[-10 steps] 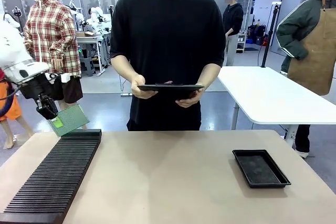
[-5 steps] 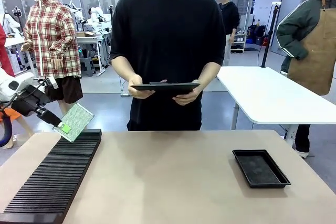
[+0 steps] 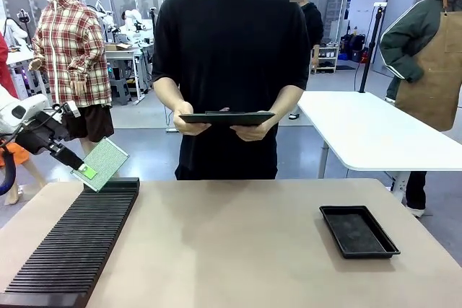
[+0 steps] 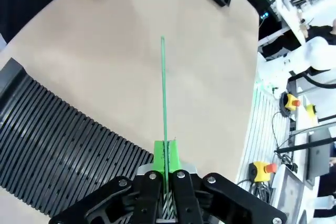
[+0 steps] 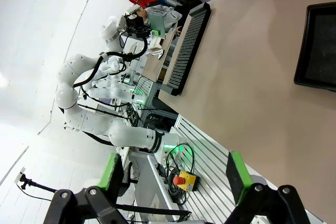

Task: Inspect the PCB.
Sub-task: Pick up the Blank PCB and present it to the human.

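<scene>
Right hand point(image 5: 172, 174) spread, empty. Left hand point(image 3: 81, 169) pinches one corner of the thin green dotted-face circuit board point(image 3: 105, 162), held tilted above the far end of the ribbed black rack point(image 3: 72, 243), left of frame. Likely light, stiff, fragile: edge grip only.

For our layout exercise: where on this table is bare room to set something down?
Bare tabletop lies between the slotted rack at left and the black tray at right. Crowded: the far left corner, where the left gripper holds the PCB by the rack's far end.
</scene>
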